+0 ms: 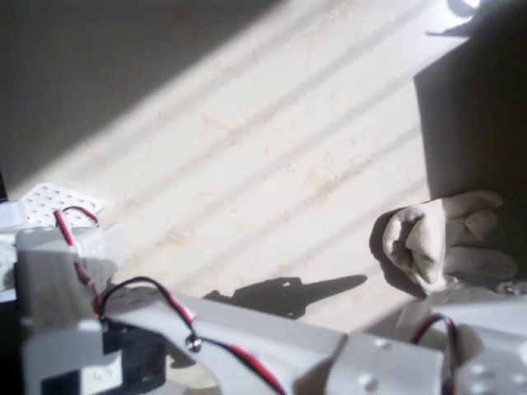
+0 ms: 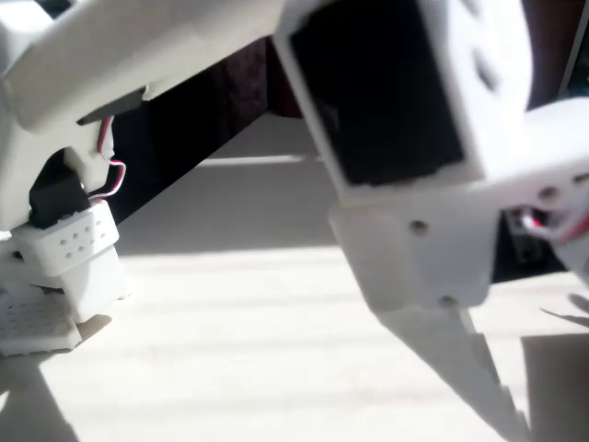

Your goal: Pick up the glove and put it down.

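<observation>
Arm segments [image 1: 247, 346] in white plastic, strung with red and black wires, are seen nearest along the bottom of the overhead view, and a toothed pincer finger [image 2: 479, 378] is shown close up in the fixed view, though whether the pincer is open or closed cannot be told. Beyond, the cream glove [image 1: 440, 239] is seen crumpled on the sunlit counter [image 1: 272, 164] near the right edge, partly in shadow

sunlit cream table [image 1: 272, 148], glove [image 1: 440, 239] lying on it
</observation>
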